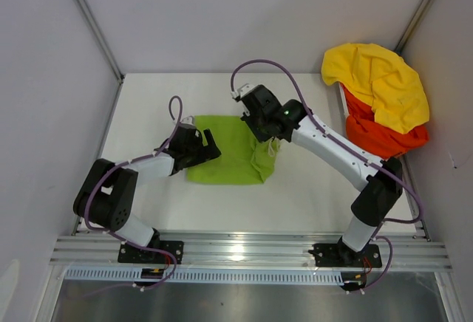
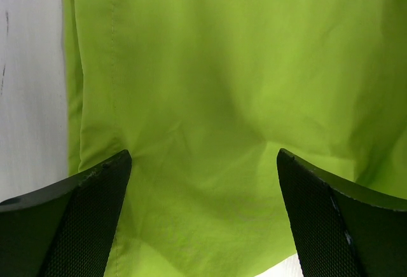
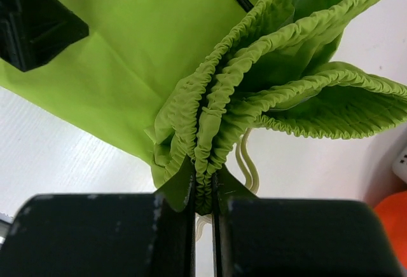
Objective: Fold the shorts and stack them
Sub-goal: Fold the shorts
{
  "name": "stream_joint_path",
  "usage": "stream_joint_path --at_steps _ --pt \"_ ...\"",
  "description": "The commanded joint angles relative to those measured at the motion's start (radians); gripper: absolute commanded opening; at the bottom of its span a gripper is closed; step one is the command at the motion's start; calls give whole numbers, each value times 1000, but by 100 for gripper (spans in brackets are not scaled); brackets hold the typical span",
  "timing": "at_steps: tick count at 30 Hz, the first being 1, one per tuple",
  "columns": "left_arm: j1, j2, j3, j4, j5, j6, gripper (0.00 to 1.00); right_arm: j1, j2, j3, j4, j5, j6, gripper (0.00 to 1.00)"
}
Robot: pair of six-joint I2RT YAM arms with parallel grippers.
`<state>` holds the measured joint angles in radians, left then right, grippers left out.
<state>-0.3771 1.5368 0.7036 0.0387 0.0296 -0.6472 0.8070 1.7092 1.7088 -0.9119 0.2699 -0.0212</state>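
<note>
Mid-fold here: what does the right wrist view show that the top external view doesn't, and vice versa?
Only the right wrist view: the right end effector shut on the bunched elastic waistband of the lime-green cloth shorts, with the white drawstring dangling beside it.
Only the top external view: both whole arms, and the yellow cloth draped over the orange-red cloth bundle at the far right.
Both: the green shorts lying on the white table, and at least a sliver of the orange-red bundle.
</note>
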Motion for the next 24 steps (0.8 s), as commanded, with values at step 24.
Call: stream_joint_path --at_steps 24 --pt "-8 -49 -18 -69 -53 18 97 124 197 232 134 -109 -48 3"
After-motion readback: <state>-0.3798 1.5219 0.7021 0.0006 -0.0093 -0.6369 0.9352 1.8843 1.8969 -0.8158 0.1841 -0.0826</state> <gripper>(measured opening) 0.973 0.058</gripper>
